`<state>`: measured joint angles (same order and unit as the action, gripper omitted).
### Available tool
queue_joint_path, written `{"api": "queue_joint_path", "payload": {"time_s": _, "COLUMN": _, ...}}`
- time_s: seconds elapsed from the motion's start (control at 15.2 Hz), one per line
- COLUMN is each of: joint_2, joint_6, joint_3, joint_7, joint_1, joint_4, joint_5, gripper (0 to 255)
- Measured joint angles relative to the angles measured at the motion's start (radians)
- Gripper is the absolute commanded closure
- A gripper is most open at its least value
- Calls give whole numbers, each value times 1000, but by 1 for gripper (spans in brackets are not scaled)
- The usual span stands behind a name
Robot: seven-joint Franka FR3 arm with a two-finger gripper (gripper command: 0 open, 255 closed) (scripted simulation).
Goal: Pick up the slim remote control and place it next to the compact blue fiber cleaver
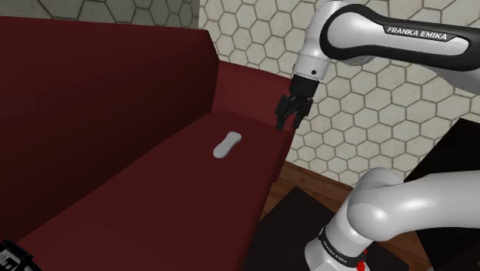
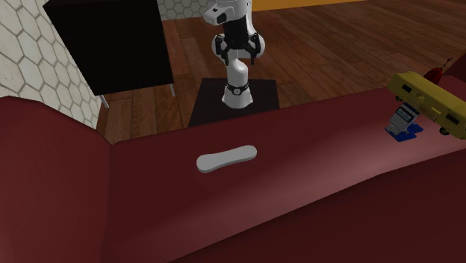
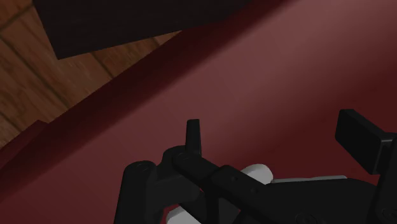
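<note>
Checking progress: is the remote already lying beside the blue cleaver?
No: the remote lies mid-seat on the sofa, well apart from the blue cleaver.

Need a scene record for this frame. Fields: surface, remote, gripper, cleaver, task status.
surface: dark red sofa seat
remote: pale grey remote, slim, lying flat on the seat, nothing touching it
gripper: gripper open and empty, above the seat's front edge, apart from the remote
cleaver: small blue cleaver on the sofa at the second exterior view's right, beside a yellow toy vehicle
task status: remote not yet grasped, well apart from the cleaver
</note>
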<state>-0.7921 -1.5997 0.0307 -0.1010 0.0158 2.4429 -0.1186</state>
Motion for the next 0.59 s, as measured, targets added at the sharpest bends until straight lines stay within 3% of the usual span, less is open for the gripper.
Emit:
{"api": "queue_joint_path", "payload": {"time_s": 0.2, "joint_2": 29, "joint_6": -36, "joint_3": -22, "joint_7": -47, "joint_1": 10, "joint_4": 3, "joint_5": -10, "gripper": 0}}
{"api": "queue_joint_path", "payload": {"time_s": 0.59, "joint_2": 225, "joint_6": -234, "joint_3": -122, "joint_7": -278, "joint_1": 58, "joint_4": -14, "joint_5": -40, "gripper": 0}}
